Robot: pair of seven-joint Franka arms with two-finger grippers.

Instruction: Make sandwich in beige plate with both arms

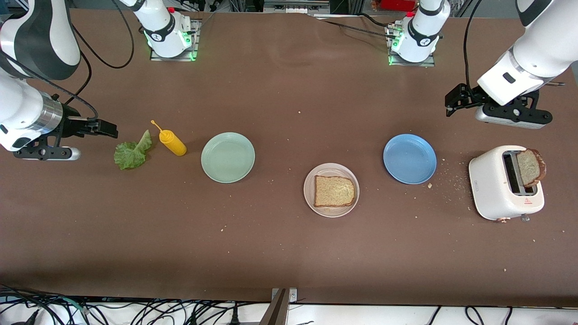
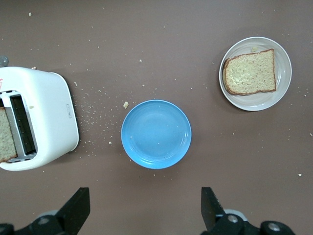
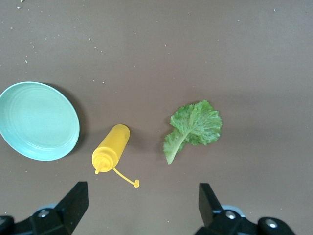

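Observation:
The beige plate lies near the middle of the table with one slice of brown bread flat on it. A second slice sticks up out of the white toaster at the left arm's end. A green lettuce leaf lies on the table at the right arm's end. My left gripper hangs open and empty over bare table beside the blue plate. My right gripper hangs open and empty over bare table beside the lettuce.
A yellow squeeze bottle lies on its side between the lettuce and a pale green plate. A blue plate sits between the beige plate and the toaster. Crumbs are scattered by the toaster.

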